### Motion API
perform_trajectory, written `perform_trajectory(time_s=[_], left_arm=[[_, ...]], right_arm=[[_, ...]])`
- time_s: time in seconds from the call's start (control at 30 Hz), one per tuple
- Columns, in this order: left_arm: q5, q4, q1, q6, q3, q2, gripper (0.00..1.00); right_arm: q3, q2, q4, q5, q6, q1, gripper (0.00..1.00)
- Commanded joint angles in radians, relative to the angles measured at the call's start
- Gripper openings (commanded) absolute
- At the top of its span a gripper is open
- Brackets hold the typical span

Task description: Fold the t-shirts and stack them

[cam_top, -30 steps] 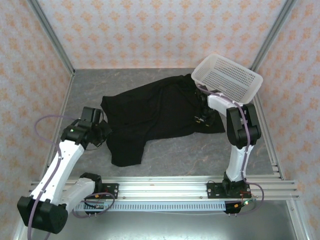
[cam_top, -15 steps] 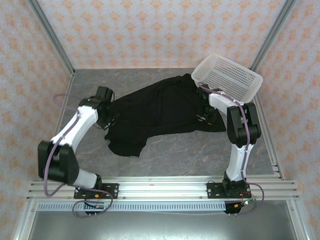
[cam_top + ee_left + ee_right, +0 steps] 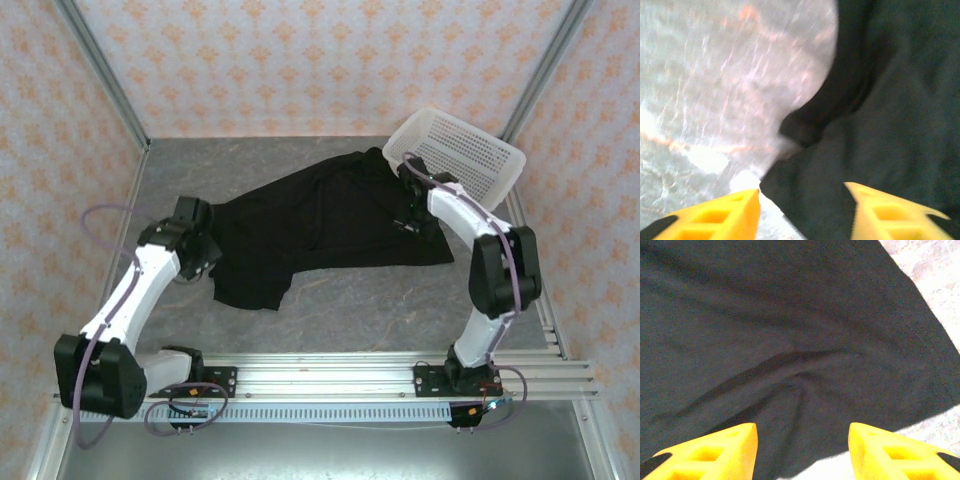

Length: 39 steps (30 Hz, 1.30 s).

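T-shirt lies spread on the table, black side up, not yet folded.
Left gripper hangs over its left edge, right gripper over its far right end by the basket; both have fingers apart and hold nothing, probably set at opposite ends to flatten it.

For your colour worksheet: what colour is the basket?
White; the basket shows best in the top external view.

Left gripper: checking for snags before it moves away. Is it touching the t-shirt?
Cannot tell. The left wrist view shows the left gripper open above the t-shirt, no cloth pinched, but blur hides whether a fingertip rests on it.
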Motion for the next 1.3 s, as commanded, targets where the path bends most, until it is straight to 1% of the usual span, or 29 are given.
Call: perform_trajectory(time_s=[0.0, 0.1, 0.23, 0.47, 0.53, 0.57, 0.63, 0.67, 0.7, 0.77, 0.83, 0.93, 1.0, 1.07, 1.13, 1.2, 1.27], left_arm=[[0.058, -0.009, 0.002, -0.066, -0.106, 0.033, 0.43], [0.11, 0.081, 0.002, -0.066, -0.137, 0.086, 0.45], [0.098, 0.097, 0.003, -0.053, -0.132, 0.199, 0.42], [0.076, 0.188, 0.003, -0.037, -0.166, 0.286, 0.4], [0.064, 0.199, 0.002, -0.035, -0.159, 0.32, 0.35], [0.055, 0.205, 0.002, -0.035, -0.158, 0.33, 0.3], [0.016, 0.2, 0.003, -0.039, -0.146, 0.34, 0.13], [-0.01, 0.184, 0.002, -0.046, -0.137, 0.336, 0.06], [-0.045, 0.15, 0.002, -0.063, -0.125, 0.315, 0.0], [-0.121, 0.079, 0.006, -0.115, -0.109, 0.236, 0.0], [-0.19, -0.001, 0.019, -0.176, -0.102, 0.117, 0.0], [-0.275, -0.117, 0.054, -0.261, -0.097, -0.043, 0.0], [-0.305, -0.164, 0.088, -0.296, -0.102, -0.131, 0.0], [-0.329, -0.187, 0.117, -0.315, -0.108, -0.195, 0.0], [-0.33, -0.182, 0.129, -0.31, -0.104, -0.224, 0.0], [-0.312, -0.183, 0.129, -0.306, -0.094, -0.211, 0.0], [-0.27, -0.167, 0.129, -0.298, -0.096, -0.194, 0.0]], right_arm=[[-0.037, -0.07, -0.008, -0.01, 0.003, 0.036, 0.51], [-0.058, -0.088, -0.008, -0.037, 0.012, 0.057, 0.51], [-0.083, -0.105, -0.004, -0.05, 0.03, 0.061, 0.51], [-0.109, -0.142, -0.012, -0.041, 0.035, 0.061, 0.51], [-0.119, -0.156, -0.017, -0.026, 0.033, 0.062, 0.52], [-0.124, -0.161, -0.015, -0.02, 0.034, 0.06, 0.52], [-0.138, -0.171, -0.014, -0.006, 0.038, 0.06, 0.52], [-0.145, -0.178, -0.014, 0.003, 0.044, 0.059, 0.52], [-0.155, -0.187, -0.013, 0.013, 0.053, 0.055, 0.52], [-0.176, -0.208, -0.009, 0.03, 0.073, 0.044, 0.52], [-0.199, -0.223, -0.008, 0.04, 0.097, 0.021, 0.52], [-0.234, -0.226, -0.02, 0.046, 0.136, -0.035, 0.52], [-0.25, -0.219, -0.037, 0.053, 0.151, -0.075, 0.53], [-0.267, -0.204, -0.047, 0.057, 0.158, -0.105, 0.55], [-0.284, -0.185, -0.052, 0.04, 0.165, -0.127, 0.57], [-0.302, -0.16, -0.047, 0.014, 0.166, -0.136, 0.58], [-0.324, -0.145, -0.017, -0.041, 0.165, -0.137, 0.59]])
